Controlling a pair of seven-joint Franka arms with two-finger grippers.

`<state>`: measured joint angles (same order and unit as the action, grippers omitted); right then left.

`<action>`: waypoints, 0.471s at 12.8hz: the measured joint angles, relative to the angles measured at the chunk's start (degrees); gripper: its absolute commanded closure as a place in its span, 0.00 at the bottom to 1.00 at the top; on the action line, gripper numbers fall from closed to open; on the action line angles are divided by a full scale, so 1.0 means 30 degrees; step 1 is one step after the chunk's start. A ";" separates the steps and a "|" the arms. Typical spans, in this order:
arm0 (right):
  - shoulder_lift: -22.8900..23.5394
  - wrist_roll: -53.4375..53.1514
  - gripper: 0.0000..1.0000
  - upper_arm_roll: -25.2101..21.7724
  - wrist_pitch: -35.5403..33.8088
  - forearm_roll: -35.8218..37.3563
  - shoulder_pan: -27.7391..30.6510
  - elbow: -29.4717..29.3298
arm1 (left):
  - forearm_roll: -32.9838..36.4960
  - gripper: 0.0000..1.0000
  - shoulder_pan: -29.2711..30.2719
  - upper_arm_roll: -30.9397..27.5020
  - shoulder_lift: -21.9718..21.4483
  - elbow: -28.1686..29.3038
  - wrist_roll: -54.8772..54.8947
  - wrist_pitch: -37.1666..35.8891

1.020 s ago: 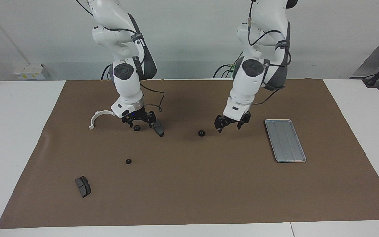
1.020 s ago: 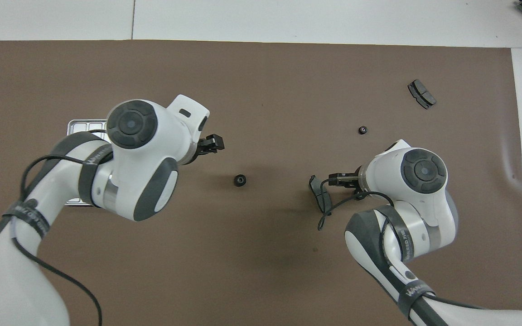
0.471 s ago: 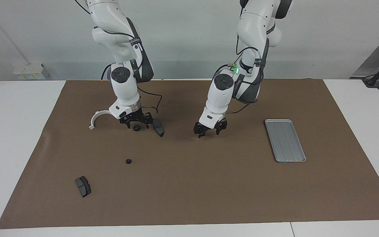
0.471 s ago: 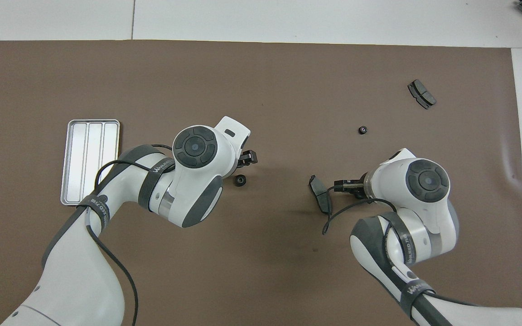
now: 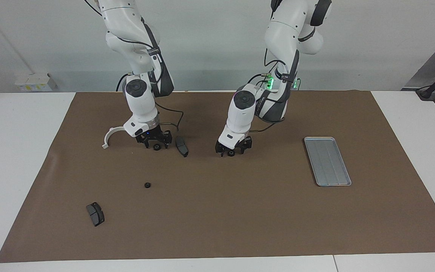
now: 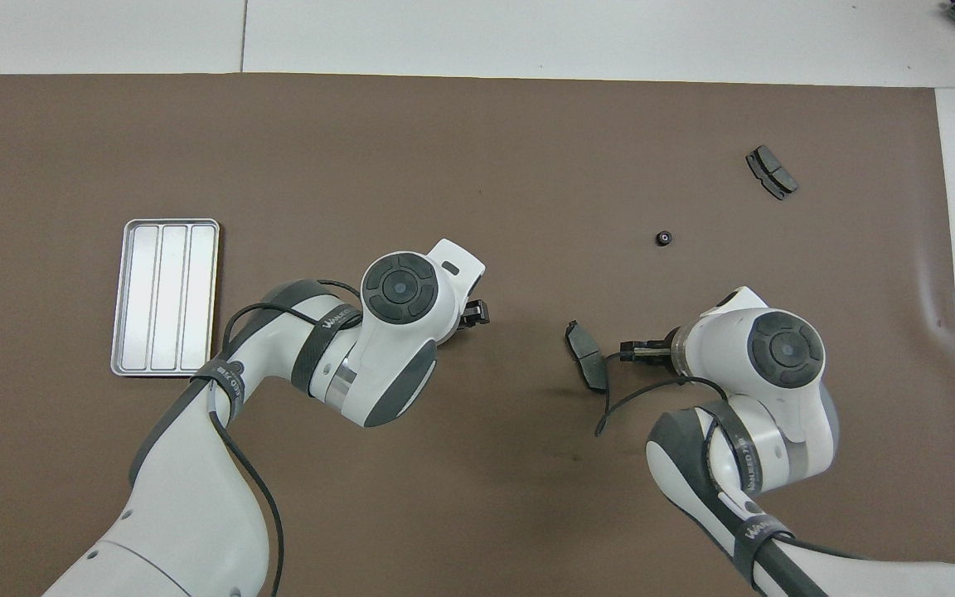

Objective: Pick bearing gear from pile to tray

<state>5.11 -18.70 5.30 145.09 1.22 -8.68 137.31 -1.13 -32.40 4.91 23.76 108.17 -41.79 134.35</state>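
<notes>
Lowered left claw (image 5: 231, 151) straddles a gear (image 5: 231, 153), hidden overhead.

Your right gripper (image 5: 157, 144) is down at the mat, wrist bent steeply, arm reaching out from its base; its fingers straddle a small black gear (image 5: 157, 147), and whether they have met it cannot be told. Your left gripper (image 5: 231, 150) is low too, wrist pointing almost straight down, its fingers spread either side of another gear (image 5: 231, 153).
</notes>
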 measured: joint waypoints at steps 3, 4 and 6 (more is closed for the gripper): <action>0.0000 0.0000 0.41 0.0000 0.0012 -0.0001 0.0003 0.0008 | 0.0000 0.35 -0.0069 0.0001 0.0001 0.0035 0.0005 -0.0122; 0.0000 0.0000 0.51 0.0000 0.0023 -0.0001 0.0003 0.0019 | 0.0041 0.43 -0.0083 -0.0018 -0.0033 0.0035 0.0034 -0.0283; -0.0001 0.0001 0.86 -0.0001 0.0042 0.0000 0.0003 0.0023 | 0.0059 0.59 -0.0115 -0.0022 -0.0129 0.0033 0.0045 -0.0559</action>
<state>5.11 -18.70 5.30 145.22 1.22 -8.67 137.37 -0.95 -32.74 4.84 23.37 108.27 -41.65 132.68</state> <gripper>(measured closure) 0.419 0.388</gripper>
